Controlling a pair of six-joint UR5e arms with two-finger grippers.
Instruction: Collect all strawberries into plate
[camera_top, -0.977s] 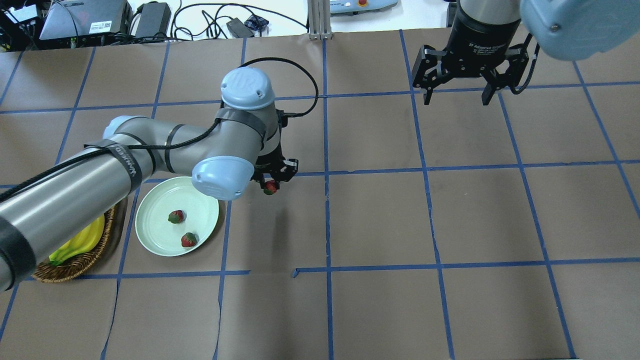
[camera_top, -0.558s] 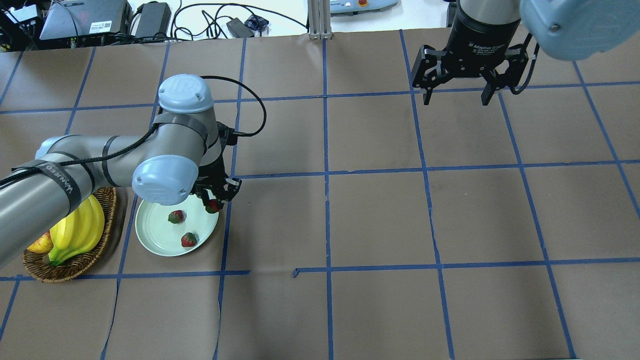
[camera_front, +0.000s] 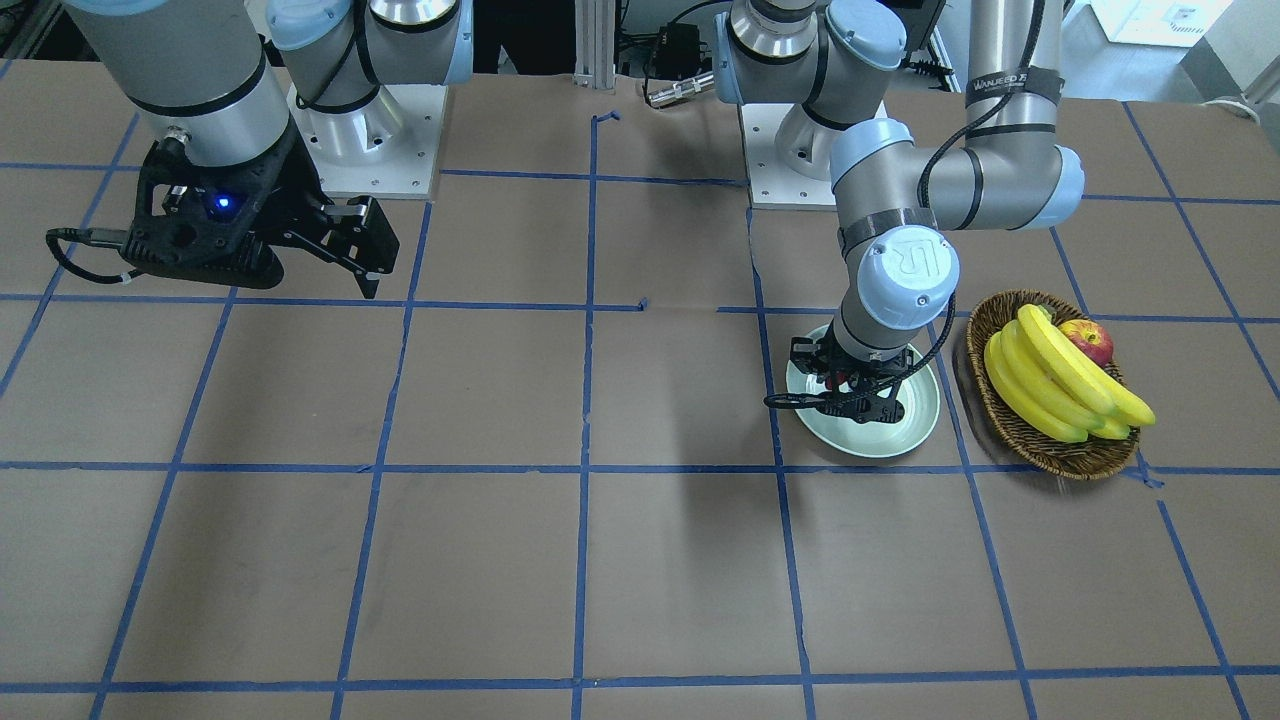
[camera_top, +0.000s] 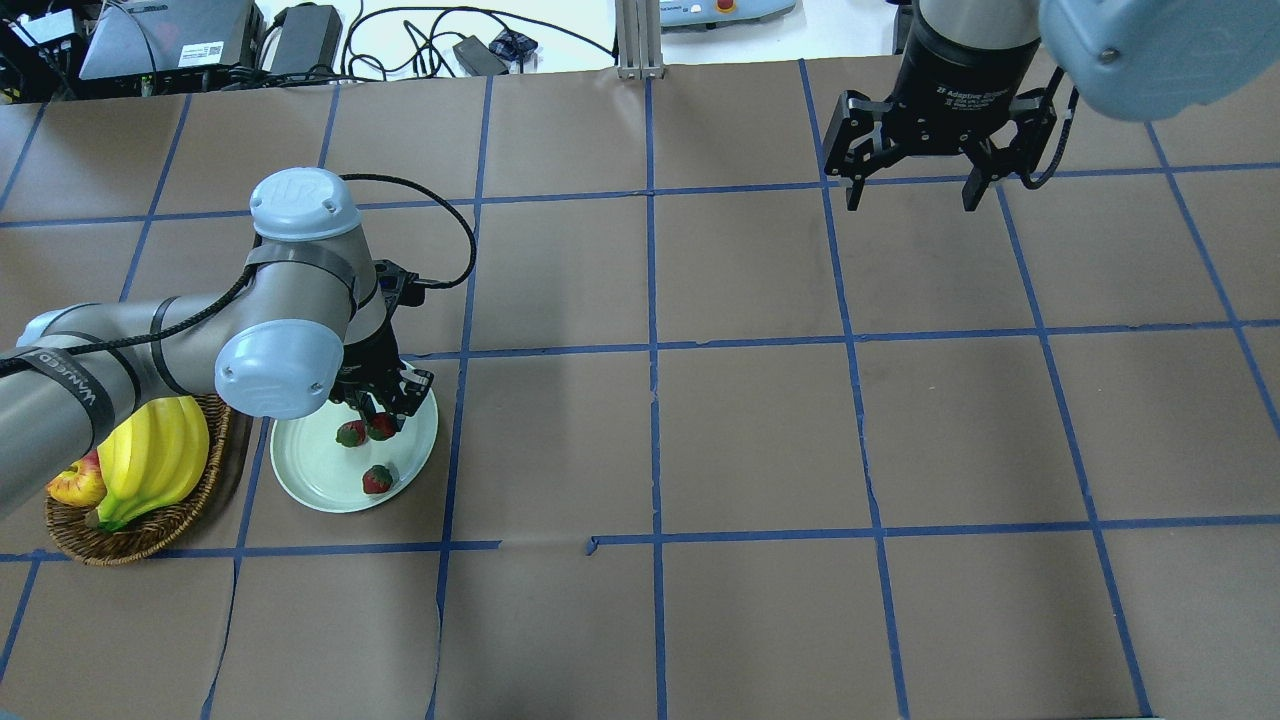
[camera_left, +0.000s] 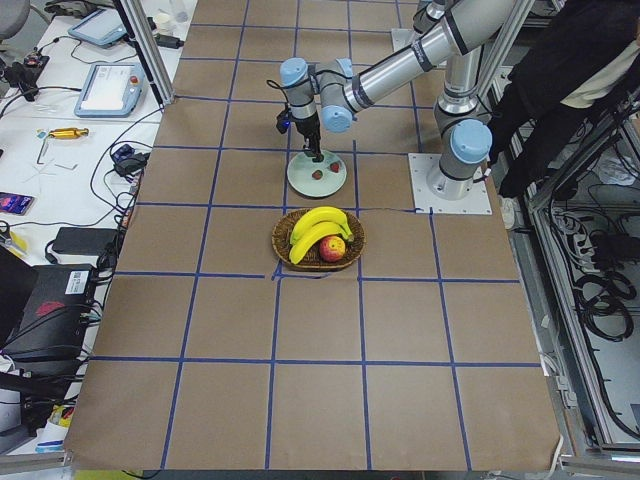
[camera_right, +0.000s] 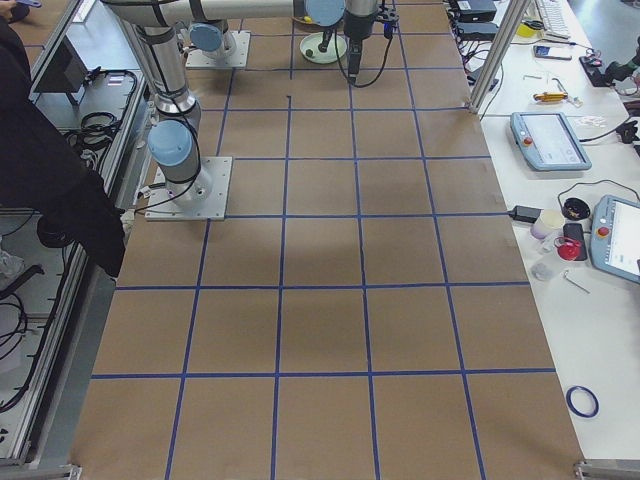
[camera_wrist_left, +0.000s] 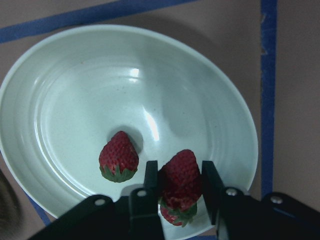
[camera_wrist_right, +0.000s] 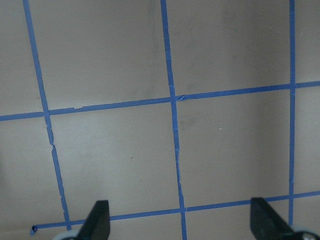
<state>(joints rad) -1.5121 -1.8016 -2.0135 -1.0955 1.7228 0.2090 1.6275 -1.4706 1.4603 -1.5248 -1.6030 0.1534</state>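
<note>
Red, the last tiny green-capped strawberry (camera_wrist_left: 181, 176), pinched in the left gripper (camera_wrist_left: 177, 190) fingers, has come over the round pale mint plate (camera_top: 310, 478) beside two others, ready for release; the right gripper (camera_top: 912, 190) hangs wide.

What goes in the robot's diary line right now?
left pincer: holding small red strawberry | over: round pale mint plate | right pincer: open, idle

You've got a brown wicker basket (camera_top: 150, 535) at the tabletop's (camera_top: 760, 440) left end, holding a yellow banana bunch (camera_top: 150, 460) and a red apple (camera_top: 75, 482). Blue tape lines (camera_top: 652, 350) grid the brown tabletop; cables and power bricks (camera_top: 300, 35) sit past the far edge.
</note>
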